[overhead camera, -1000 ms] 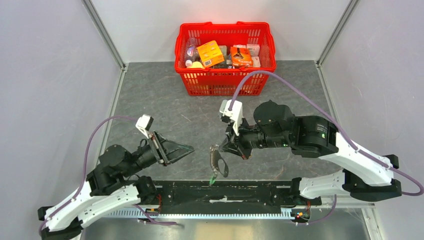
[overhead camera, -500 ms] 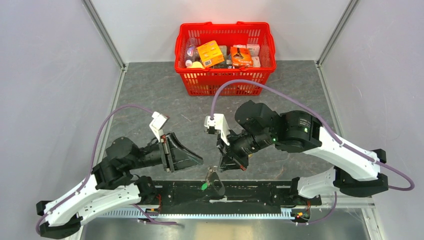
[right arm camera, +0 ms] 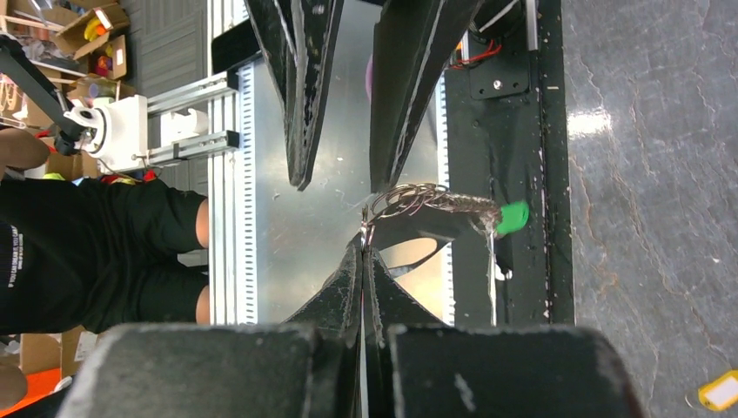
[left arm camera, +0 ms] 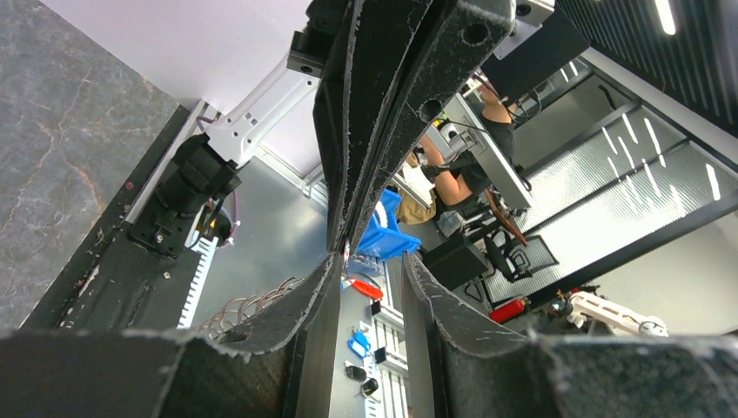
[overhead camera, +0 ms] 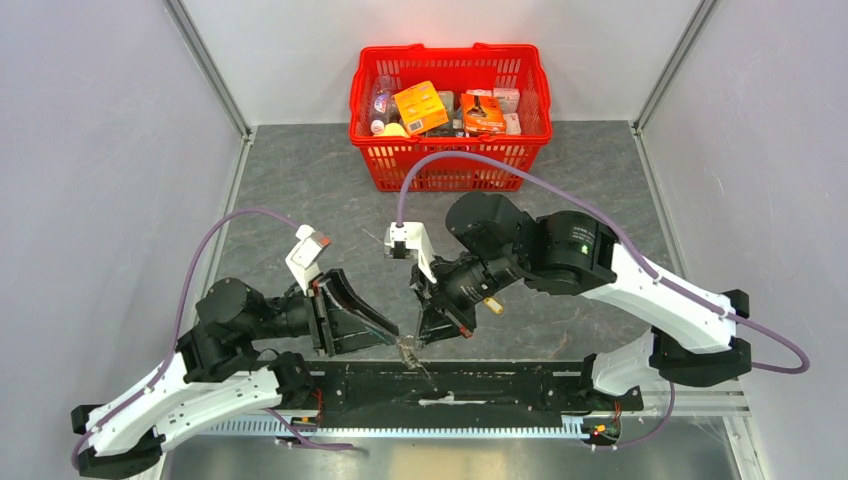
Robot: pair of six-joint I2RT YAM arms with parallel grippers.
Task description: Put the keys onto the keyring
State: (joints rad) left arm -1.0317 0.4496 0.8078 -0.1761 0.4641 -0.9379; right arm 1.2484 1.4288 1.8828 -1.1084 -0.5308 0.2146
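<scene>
My right gripper point(overhead camera: 420, 338) is shut on the thin metal keyring point(right arm camera: 409, 200) and holds it in the air over the black rail at the table's front edge. The green key point(right arm camera: 513, 216) hangs from the keyring's chain. The strap shows dark just under the ring point(right arm camera: 435, 228). My left gripper point(overhead camera: 394, 338) is open, its fingers point(right arm camera: 300, 104) on either side of the ring, tip to tip with the right gripper point(left arm camera: 348, 248). The yellow-orange key point(overhead camera: 492, 305) lies loose on the table under the right arm and also shows in the right wrist view point(right arm camera: 721, 392).
A red basket point(overhead camera: 450, 165) full of packets stands at the back middle. The black rail point(overhead camera: 520, 385) runs along the front edge between the arm bases. Grey walls close in both sides.
The right gripper has carried the keyring left and down toward the front rail. The left gripper has swung right and forward to meet it, fingers open round the ring.
</scene>
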